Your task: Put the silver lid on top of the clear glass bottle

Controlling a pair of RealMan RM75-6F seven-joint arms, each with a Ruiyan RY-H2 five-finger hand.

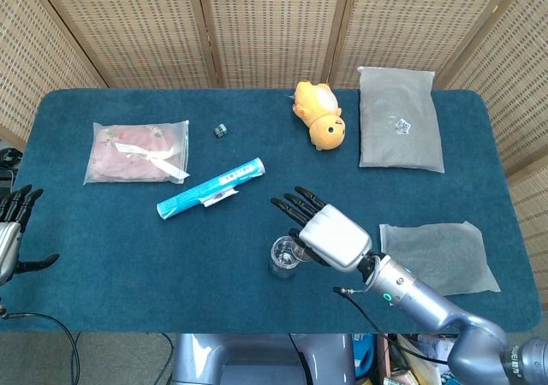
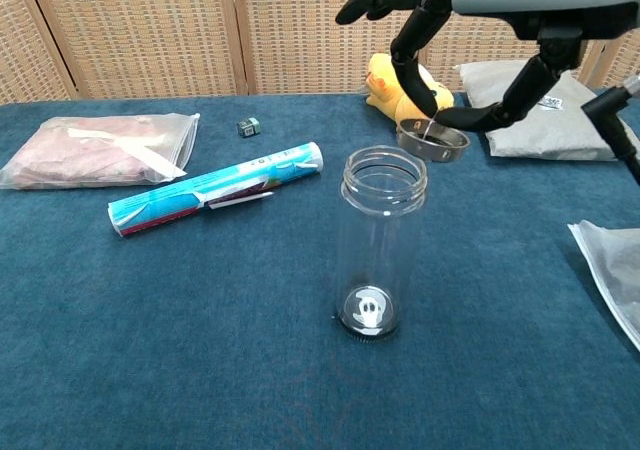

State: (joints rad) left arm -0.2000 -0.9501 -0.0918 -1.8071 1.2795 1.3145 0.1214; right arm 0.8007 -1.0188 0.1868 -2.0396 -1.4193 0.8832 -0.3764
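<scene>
The clear glass bottle (image 2: pixel 382 240) stands upright and uncapped near the table's front middle; in the head view the bottle (image 1: pixel 285 257) shows from above. My right hand (image 2: pixel 452 45) pinches the silver lid (image 2: pixel 432 139) between thumb and a finger, the other fingers spread. The lid hangs just above and slightly right of the bottle's mouth, not touching it. In the head view the right hand (image 1: pixel 323 232) covers the lid and overlaps the bottle's right side. My left hand (image 1: pixel 12 231) sits off the table's left edge, fingers apart, holding nothing.
A blue-and-white tube (image 2: pixel 215 201) lies left of the bottle. A pink bag (image 2: pixel 95 150) is at the far left, a small dark cube (image 2: pixel 247 126) behind the tube. A yellow plush toy (image 1: pixel 319 114) and grey pouch (image 1: pixel 398 118) lie at the back right, a clear bag (image 1: pixel 441 256) at the front right.
</scene>
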